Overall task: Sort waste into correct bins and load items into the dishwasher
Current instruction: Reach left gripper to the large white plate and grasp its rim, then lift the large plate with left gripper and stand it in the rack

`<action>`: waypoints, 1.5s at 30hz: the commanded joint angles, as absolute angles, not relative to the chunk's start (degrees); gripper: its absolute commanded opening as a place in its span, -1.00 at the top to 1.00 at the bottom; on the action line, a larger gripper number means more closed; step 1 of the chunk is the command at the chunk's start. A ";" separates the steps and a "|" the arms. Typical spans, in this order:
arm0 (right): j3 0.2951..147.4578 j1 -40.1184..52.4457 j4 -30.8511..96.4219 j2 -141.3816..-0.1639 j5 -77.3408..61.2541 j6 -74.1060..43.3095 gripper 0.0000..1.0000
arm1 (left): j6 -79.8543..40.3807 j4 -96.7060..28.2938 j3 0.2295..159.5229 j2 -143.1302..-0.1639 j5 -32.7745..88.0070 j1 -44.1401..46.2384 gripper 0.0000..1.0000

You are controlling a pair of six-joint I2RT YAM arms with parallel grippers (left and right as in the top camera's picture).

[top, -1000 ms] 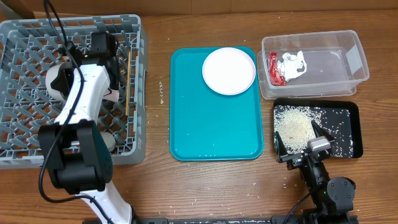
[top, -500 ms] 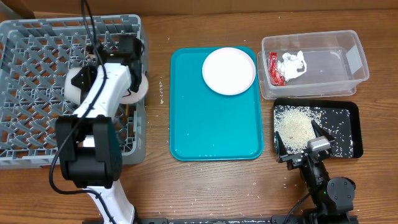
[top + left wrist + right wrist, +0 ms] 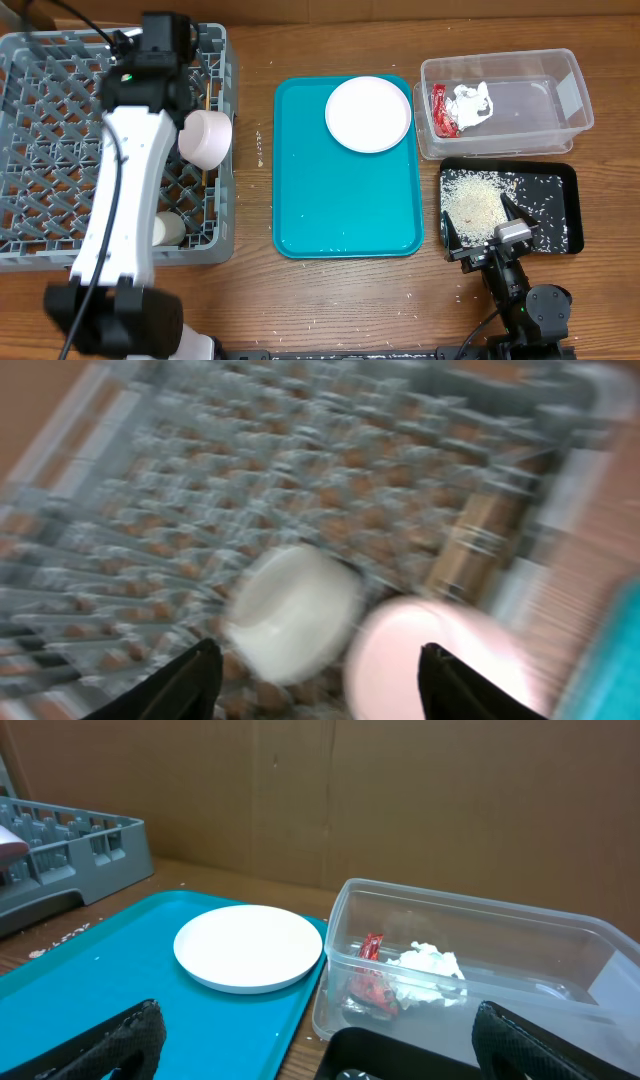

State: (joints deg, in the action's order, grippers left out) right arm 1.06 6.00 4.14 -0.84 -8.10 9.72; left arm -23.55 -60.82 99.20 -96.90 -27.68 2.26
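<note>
The table (image 3: 300, 300) is matt brown wood. The rack (image 3: 40, 120) is dull grey plastic lattice, the teal tray (image 3: 340, 200) smooth, faintly glossy plastic. The plate (image 3: 368, 113) looks smooth and white. The tub (image 3: 530, 100) is clear plastic; the red wrapper (image 3: 441, 110) is crinkled, the tissue (image 3: 470, 103) crumpled paper.

Tray: a teal rectangular serving tray (image 3: 340, 200) with rounded corners and a low raised rim, lying flat about the middle of the table, its long sides running from the near edge toward the far edge.
Table: a brown wooden top (image 3: 330, 300), its grain running left to right.
Backdrop: a plain brown cardboard wall (image 3: 400, 790) standing upright behind the table's far edge, with faint vertical seams.
</note>
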 commanded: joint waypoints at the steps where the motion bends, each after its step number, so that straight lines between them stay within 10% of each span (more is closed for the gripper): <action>1: 0.45 5.93 3.97 -0.16 -7.53 9.91 -0.99 | -22.00 -62.43 99.44 -96.57 -9.52 3.38 -0.26; 9: 0.45 5.93 3.97 -0.16 -7.53 9.91 -0.99 | -13.47 -56.40 99.37 -99.20 10.20 13.61 -0.20; 31: 0.45 5.93 3.97 -0.16 -7.53 9.91 -0.99 | -31.68 -41.95 99.39 -128.22 3.53 26.26 -0.17; 36: 0.45 5.93 3.97 -0.16 -7.53 9.91 -0.99 | -31.75 -47.40 99.39 -128.57 4.03 26.24 0.72; 45: 0.45 5.93 3.97 -0.16 -7.53 9.91 -0.99 | -26.83 -62.17 103.22 -126.85 -2.55 23.42 0.92</action>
